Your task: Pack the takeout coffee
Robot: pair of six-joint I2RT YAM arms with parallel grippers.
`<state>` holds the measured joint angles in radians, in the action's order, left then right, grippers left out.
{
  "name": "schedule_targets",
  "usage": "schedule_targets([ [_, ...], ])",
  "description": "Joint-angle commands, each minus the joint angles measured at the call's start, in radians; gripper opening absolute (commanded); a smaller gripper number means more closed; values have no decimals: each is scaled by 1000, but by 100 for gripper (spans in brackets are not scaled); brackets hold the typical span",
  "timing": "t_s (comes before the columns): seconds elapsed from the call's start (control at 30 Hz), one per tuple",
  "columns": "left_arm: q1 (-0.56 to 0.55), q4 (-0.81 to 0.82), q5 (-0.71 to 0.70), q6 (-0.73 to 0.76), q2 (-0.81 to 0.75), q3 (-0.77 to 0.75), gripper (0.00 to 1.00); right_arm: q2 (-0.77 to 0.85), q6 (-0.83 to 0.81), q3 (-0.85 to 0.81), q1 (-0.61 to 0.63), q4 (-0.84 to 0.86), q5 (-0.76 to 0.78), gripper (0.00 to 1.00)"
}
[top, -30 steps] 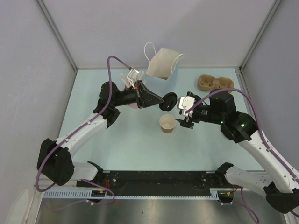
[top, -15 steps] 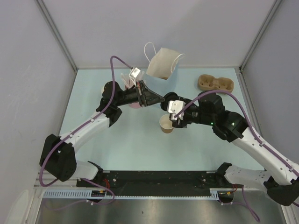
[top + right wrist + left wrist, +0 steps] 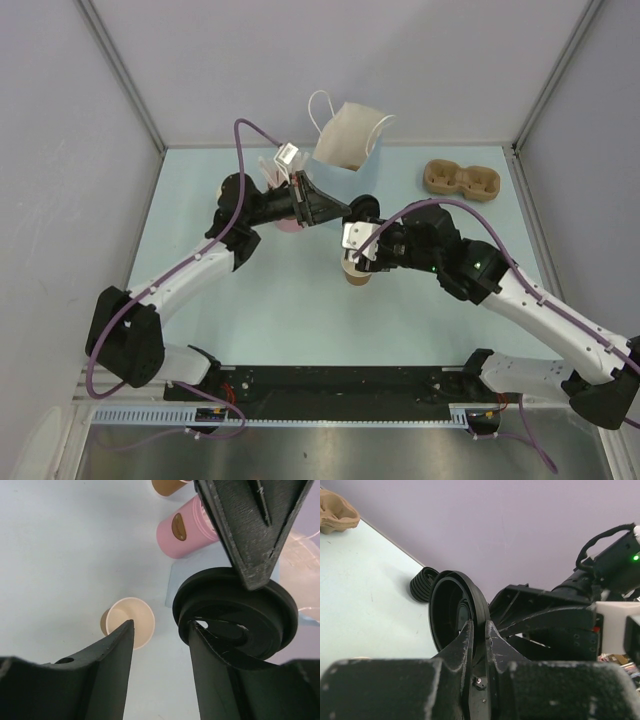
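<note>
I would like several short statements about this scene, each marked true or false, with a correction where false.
1. The left gripper grips a black lid by its rim. True.
2. The cup has the lid on. False: the cup is open, and the lid is held in the air.
3. The cup stands inside the bag. False: it stands on the table.
4. The right gripper is open. True.

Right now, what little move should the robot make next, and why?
Probably close the right gripper on the lid's rim, to take it over: the cup stands lidless below its spread jaws, while the left gripper pinches the black lid nearby.
</note>
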<state>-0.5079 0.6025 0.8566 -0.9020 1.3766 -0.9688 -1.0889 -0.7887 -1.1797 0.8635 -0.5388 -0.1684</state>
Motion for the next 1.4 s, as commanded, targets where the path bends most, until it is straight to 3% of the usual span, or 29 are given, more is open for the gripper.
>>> schedule_targets([
  [0.0,11,62,7,-40,-10,-7,0,4,-17,23,12,74,76,49],
  [0.37,19,80,13,-55,-10,-5,0,-6,-17,48,42,163,168,35],
  [0.57,19,86,15,-58,-8,-4,0,-19,-17,51,52,189,221,17],
  [0.67,22,86,13,-57,-11,-2,1,-14,-17,51,54,186,222,3],
  [1.0,66,85,10,-41,-42,10,20,24,-30,49,54,106,190,0],
  [1.13,95,82,7,-25,-56,10,61,44,-32,49,52,56,139,0],
  [1.37,143,25,30,38,-91,-23,98,40,-35,49,42,-7,98,0],
])
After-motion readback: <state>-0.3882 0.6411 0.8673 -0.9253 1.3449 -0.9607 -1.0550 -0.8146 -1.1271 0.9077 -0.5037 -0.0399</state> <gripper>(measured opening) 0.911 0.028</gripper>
